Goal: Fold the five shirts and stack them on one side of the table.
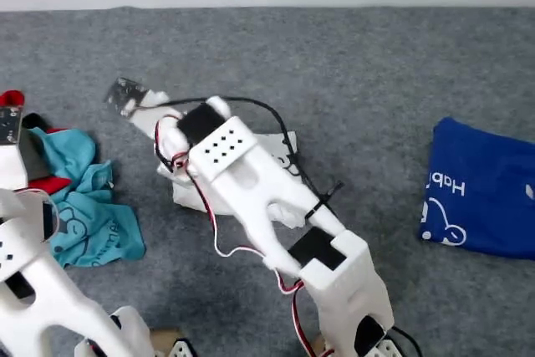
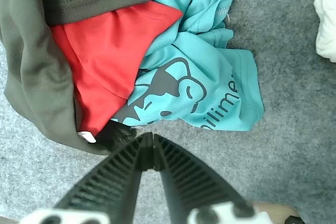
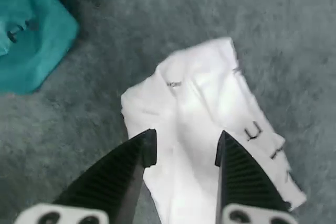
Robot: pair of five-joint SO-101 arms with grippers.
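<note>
A crumpled white shirt [image 3: 205, 108] lies on the grey carpeted table, and my right gripper [image 3: 186, 145] hovers just above it, open, with nothing between its fingers. From above, the right arm [image 1: 251, 173] stretches across the white shirt [image 1: 188, 194] and hides most of it. My left gripper [image 2: 148, 142] is shut and empty, close over the edge of a pile of a teal shirt [image 2: 205, 87], a red shirt [image 2: 110, 56] and a dark olive shirt [image 2: 31, 61]. The teal shirt [image 1: 92, 215] sits at the table's left. A folded blue shirt [image 1: 485, 190] lies at the right edge.
The left arm [image 1: 33, 282] stands at the near left corner. Bare grey carpet [image 1: 368, 73] runs between the white shirt and the blue one and along the back. A pale wall borders the far edge.
</note>
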